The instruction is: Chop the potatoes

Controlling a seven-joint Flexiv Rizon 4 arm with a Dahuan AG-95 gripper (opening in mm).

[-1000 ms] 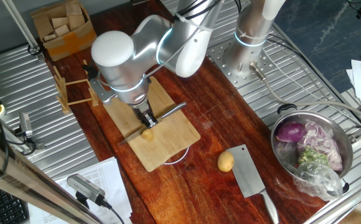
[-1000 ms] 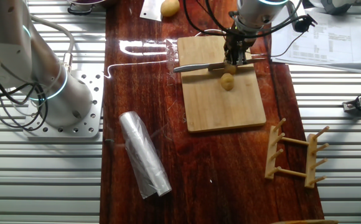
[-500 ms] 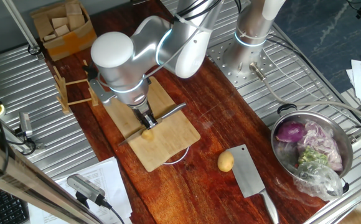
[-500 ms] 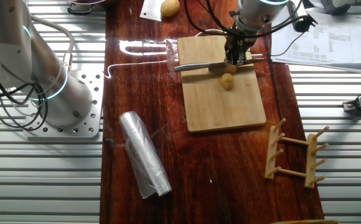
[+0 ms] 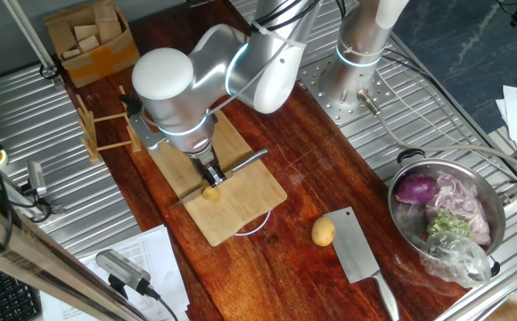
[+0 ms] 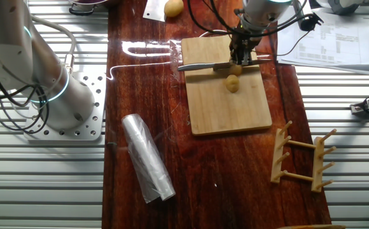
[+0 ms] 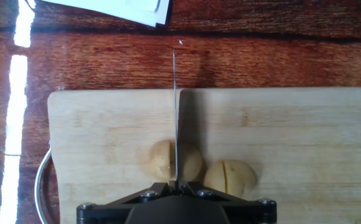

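Two small yellow potatoes lie on the bamboo cutting board [image 7: 292, 137]. In the hand view one potato [image 7: 163, 160] sits directly under the knife blade [image 7: 175, 112], which I see edge-on. The other potato [image 7: 230, 176], to its right, shows a cut line across its top. My gripper [image 7: 176, 185] is shut on the knife, the blade running straight out from between the jaws. From the fixed views the gripper [image 5: 210, 173] [image 6: 238, 58] stands over the board, and the knife [image 5: 241, 164] [image 6: 200, 65] lies across it beside a potato [image 5: 211, 191] [image 6: 233, 83].
A larger golden potato [image 5: 323, 232] and a cleaver [image 5: 358, 254] lie on the wooden table right of the board. A steel pot [image 5: 493, 201] holds purple onion. A plastic-wrap roll [image 6: 147, 159] and a wooden rack [image 6: 299, 159] sit near the board. Papers [image 7: 115, 7] lie beyond it.
The gripper and knife have shifted only very slightly. Both potatoes stay where they were on the board.
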